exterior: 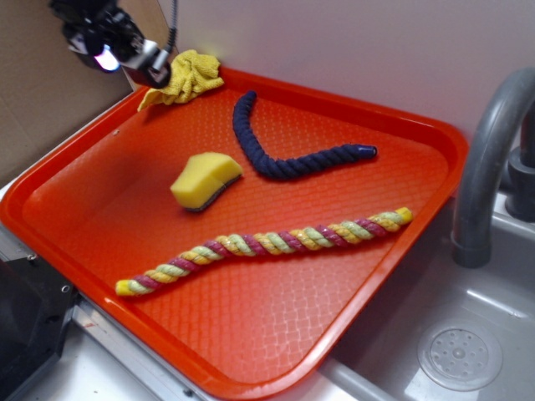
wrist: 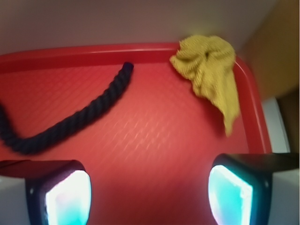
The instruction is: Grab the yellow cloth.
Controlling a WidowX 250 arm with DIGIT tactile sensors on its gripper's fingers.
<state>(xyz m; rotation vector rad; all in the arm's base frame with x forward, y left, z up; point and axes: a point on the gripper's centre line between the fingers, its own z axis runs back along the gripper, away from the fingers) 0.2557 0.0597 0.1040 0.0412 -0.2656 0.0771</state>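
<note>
Orange plastic tray (exterior: 359,276) with a waffle-textured floor sits beside a grey sink and fills most of both views. At its far left corner lies the yellow cloth (exterior: 185,79), a crumpled knitted rag bunched against the raised rim, one tail trailing along the left edge. The gripper (wrist: 149,194) hangs above that corner with its two pads spread wide apart, nothing between them; in the wrist view the cloth sits ahead and off to the right of the gap, not yet centred. A dark blue rope (exterior: 288,154) curves across the tray just beside the cloth. Farther toward the near side rest a yellow wedge sponge (exterior: 205,180) and a long yellow, pink and green twisted rope (exterior: 267,244). To grab well, the gripper likely needs to shift over the thickest bunch, descend straight, and close on a fold clear of the rim and the blue rope.
</note>
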